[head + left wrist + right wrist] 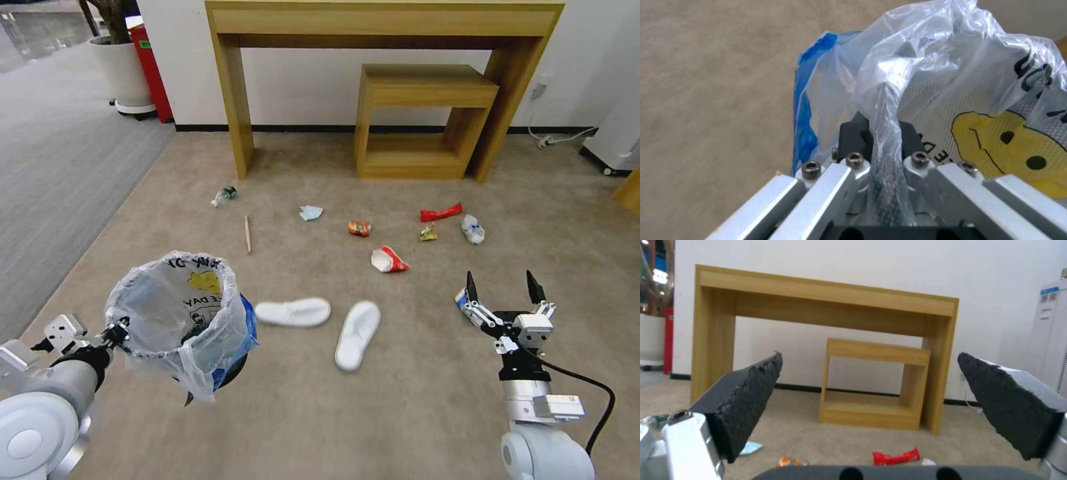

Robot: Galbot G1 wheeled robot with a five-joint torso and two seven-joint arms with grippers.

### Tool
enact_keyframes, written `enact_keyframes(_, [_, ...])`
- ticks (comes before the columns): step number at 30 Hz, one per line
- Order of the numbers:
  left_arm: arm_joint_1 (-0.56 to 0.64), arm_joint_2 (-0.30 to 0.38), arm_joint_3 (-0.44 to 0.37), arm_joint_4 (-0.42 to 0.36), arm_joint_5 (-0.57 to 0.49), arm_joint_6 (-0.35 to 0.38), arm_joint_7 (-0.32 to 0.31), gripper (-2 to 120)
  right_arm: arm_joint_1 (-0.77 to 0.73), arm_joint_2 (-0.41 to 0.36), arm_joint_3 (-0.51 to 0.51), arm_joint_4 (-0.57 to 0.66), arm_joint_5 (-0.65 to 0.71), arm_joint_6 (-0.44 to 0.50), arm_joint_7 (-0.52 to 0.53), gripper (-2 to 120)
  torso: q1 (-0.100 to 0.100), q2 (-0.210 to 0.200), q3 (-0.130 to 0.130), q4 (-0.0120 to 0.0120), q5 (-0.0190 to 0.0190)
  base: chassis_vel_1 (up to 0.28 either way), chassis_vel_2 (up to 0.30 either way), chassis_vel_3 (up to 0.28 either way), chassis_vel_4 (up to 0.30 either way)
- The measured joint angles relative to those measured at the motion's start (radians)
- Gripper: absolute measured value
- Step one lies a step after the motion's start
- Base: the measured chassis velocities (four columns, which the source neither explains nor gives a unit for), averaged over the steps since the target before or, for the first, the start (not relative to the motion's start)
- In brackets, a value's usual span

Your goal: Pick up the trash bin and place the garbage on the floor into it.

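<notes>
The blue trash bin [180,313], lined with a crinkly printed bag [925,83], hangs tilted above the floor [427,387] at front left. My left gripper [120,331] is shut on its rim and bag [884,130]. Two white slippers [293,311] [358,335] lie just right of the bin. Farther off lie a bottle [225,195], a wooden stick [247,233], a pale blue mask [311,213], an orange can [359,228], a crushed paper cup [389,260] and a red wrapper [441,213]. My right gripper [503,287] is open and empty [870,356] at front right.
A tall wooden table [383,20] stands at the wall with a smaller one [427,83] under it. A white planter [123,73] and a red box [152,67] stand at back left, beside the grey carpet strip [60,160]. A white appliance [617,140] is at right.
</notes>
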Motion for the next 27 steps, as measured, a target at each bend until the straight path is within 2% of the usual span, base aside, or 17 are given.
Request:
enact_keyframes(9, [-0.002,0.003,-0.001,0.006,0.003,0.000,0.001,2,-0.001,-0.002,0.001,0.001,0.000,0.004,0.000,100,0.000,0.000,0.000,-0.0001,-0.0003,-0.173,0.294,0.166,-0.292])
enact_keyframes(16, [-0.005,0.006,-0.001,0.012,0.006,0.000,0.001,2,0.002,-0.002,0.000,-0.002,0.001,0.015,-0.002,100,0.000,0.000,0.000,0.0001,0.0002,0.001,0.349,-0.004,-0.341])
enact_keyframes(20, [-0.006,0.007,-0.001,0.015,0.008,0.000,0.001,2,0.004,-0.001,-0.002,-0.004,0.004,0.021,-0.003,100,0.000,0.000,0.000,0.0002,-0.0010,0.084,0.307,-0.082,-0.278])
enact_keyframes(27, [-0.007,0.008,-0.002,0.017,0.009,0.000,0.005,2,-0.004,0.002,-0.011,-0.006,-0.009,0.007,0.032,100,0.000,0.000,0.000,0.0000,0.0000,0.041,0.020,-0.016,-0.022])
